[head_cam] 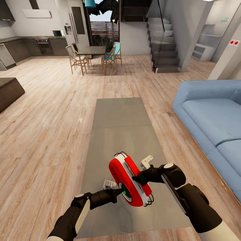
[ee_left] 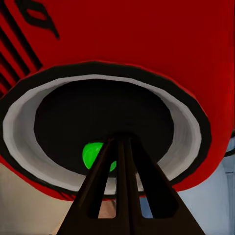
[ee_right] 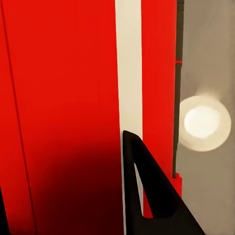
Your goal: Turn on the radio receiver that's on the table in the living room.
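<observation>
The table (head_cam: 120, 117) stands in the living room beside the sofa (head_cam: 211, 113). The radio (head_cam: 129, 180) is held tilted above its near end. Right hand (head_cam: 138, 179) pinches the radio's edge. Left hand (head_cam: 118, 192), fingers pressed together, pokes the green-centred dial (ee_left: 98, 154). Judgement: switching under way, unconfirmed.

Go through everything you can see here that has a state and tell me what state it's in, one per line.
radio receiver: tilted on edge above the table, held between both arms
left gripper: fingers together, tips at the green-centred dial
right gripper: against the radio's side; open or shut cannot be told
pale round light: shining beside the radio, a lamp or its reflection
</observation>
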Available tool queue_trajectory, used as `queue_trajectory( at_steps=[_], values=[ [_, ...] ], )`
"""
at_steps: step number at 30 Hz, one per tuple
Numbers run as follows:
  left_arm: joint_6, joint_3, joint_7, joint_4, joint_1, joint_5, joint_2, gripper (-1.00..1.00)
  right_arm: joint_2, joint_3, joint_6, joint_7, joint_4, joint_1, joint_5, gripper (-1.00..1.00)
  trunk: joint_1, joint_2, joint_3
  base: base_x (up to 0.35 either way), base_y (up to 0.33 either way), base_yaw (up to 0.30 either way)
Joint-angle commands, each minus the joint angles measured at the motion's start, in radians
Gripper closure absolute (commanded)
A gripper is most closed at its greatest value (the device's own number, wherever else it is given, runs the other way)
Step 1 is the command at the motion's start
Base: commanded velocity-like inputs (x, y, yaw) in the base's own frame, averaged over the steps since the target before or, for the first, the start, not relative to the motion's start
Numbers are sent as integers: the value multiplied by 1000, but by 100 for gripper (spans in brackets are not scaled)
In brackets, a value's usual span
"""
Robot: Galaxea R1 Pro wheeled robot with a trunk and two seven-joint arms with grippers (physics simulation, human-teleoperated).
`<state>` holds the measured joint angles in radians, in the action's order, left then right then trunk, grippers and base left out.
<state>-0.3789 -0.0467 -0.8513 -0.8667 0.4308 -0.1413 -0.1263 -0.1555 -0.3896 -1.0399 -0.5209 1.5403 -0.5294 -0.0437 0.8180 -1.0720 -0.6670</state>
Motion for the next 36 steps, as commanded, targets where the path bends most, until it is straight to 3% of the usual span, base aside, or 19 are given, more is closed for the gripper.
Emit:
queue_trajectory(
  at_steps=[1,8,13,19,36],
  values=[
    [-2,1,-4,-5,0,-5,1,100,-1,1,-7,6,0,0,29,100,0,0,0,0,0,0],
    [-14,0,-71,-86,0,-7,21,100,-4,28,-7,128,1,-13,28,100,0,0,0,0,0,0],
    [-50,2,-157,-164,0,-9,78,100,-8,39,-7,177,1,-46,28,100,0,0,0,0,0,0],
    [-60,3,-176,-172,0,-10,115,100,-12,48,-7,198,-1,-87,27,100,0,0,0,0,0,0],
    [-48,4,-168,-93,0,-10,123,100,-9,49,-7,337,-39,-149,37,100,0,0,0,0,0,0]
  ],
)
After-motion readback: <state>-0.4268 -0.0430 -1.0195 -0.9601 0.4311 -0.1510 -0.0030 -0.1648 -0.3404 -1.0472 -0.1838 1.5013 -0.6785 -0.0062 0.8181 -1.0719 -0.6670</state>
